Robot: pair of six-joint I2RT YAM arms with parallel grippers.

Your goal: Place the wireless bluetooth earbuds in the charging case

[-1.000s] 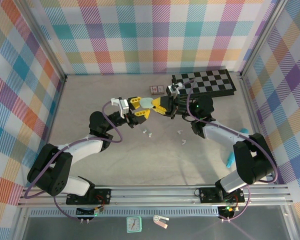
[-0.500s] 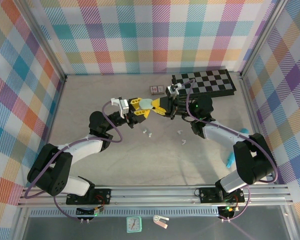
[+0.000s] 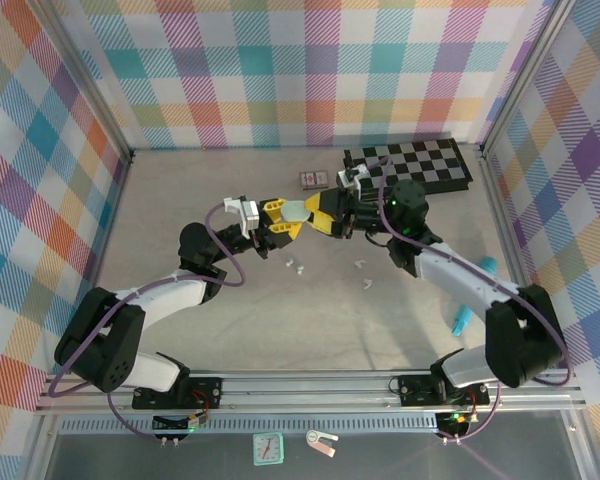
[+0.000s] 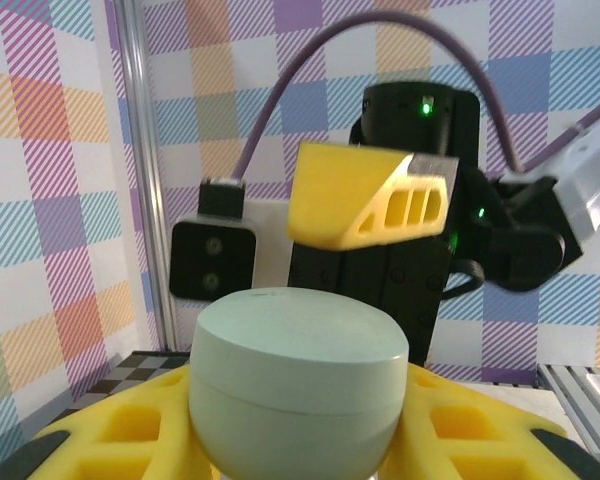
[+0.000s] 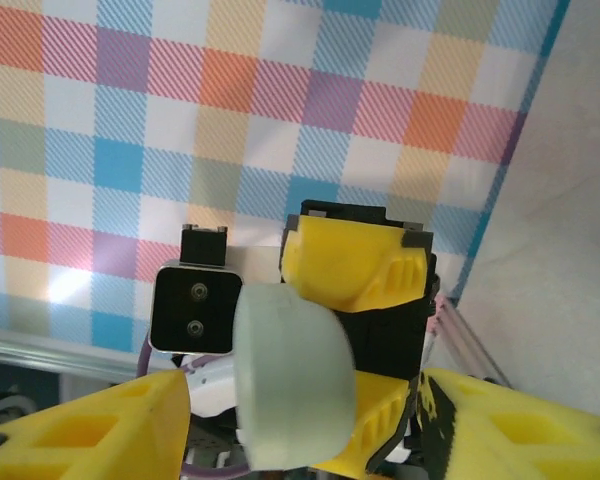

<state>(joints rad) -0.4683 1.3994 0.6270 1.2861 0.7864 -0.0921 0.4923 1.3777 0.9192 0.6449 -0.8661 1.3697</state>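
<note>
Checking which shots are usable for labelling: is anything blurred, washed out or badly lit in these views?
Top external: evenly lit and sharp, with only faint shadows. Left wrist: the charging case is crisp up close, while the background is slightly soft. Right wrist: the same case looks smeared at its edges, and a bright patch washes out part of the plaid wall.

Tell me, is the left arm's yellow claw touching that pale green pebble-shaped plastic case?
Touching. The left wrist view shows the pale green pebble-shaped case wedged between the yellow fingers of the left gripper, no gap either side.
</note>
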